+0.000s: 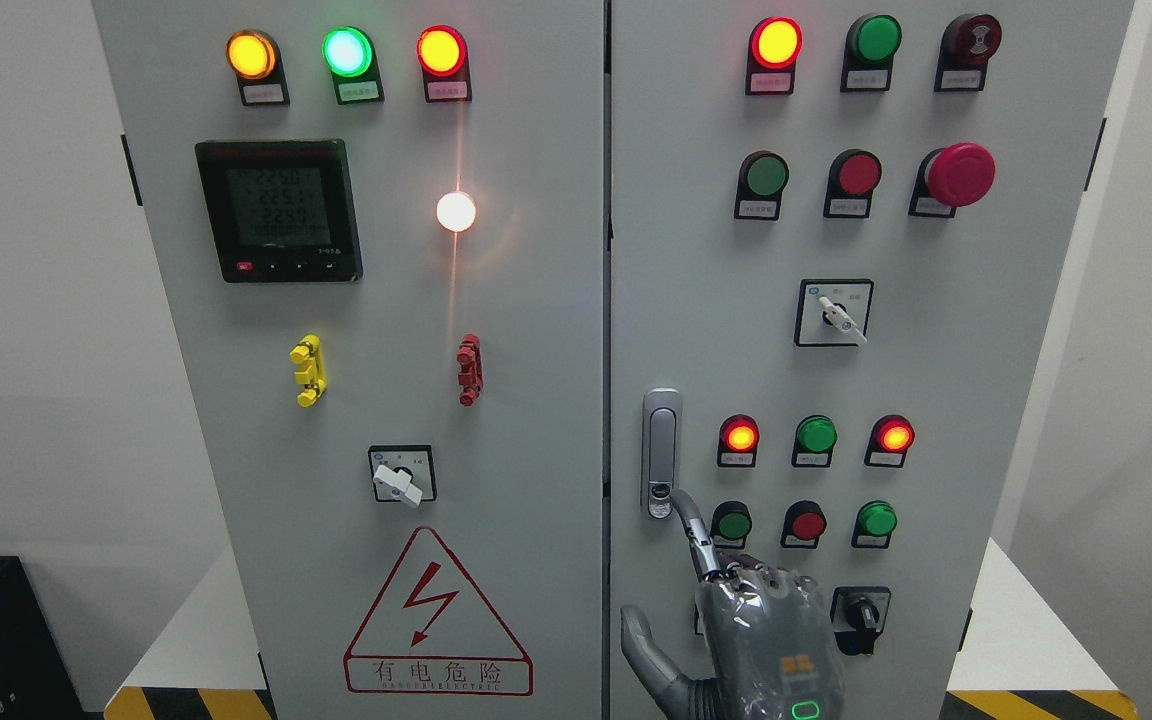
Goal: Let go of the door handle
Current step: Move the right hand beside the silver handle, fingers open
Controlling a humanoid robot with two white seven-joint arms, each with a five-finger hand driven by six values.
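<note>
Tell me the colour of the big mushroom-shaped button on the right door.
Magenta-red; the mushroom button shows clearly in the head view, upper right.

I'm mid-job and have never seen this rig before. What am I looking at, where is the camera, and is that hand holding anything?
There is only one picture, taken from the camera on the robot's head, facing a grey electrical cabinet with two closed doors. The left door carries a digital meter, lit lamps and a red high-voltage warning triangle. The right door carries more lamps, push buttons, rotary switches and a red mushroom button.

The grey mechanical hand at the bottom is the robot's right hand, seen from the back. Its index finger reaches up to the lower end of the silver door handle and appears to touch it. The thumb is spread aside. It grips nothing. The left hand is out of view.
</note>
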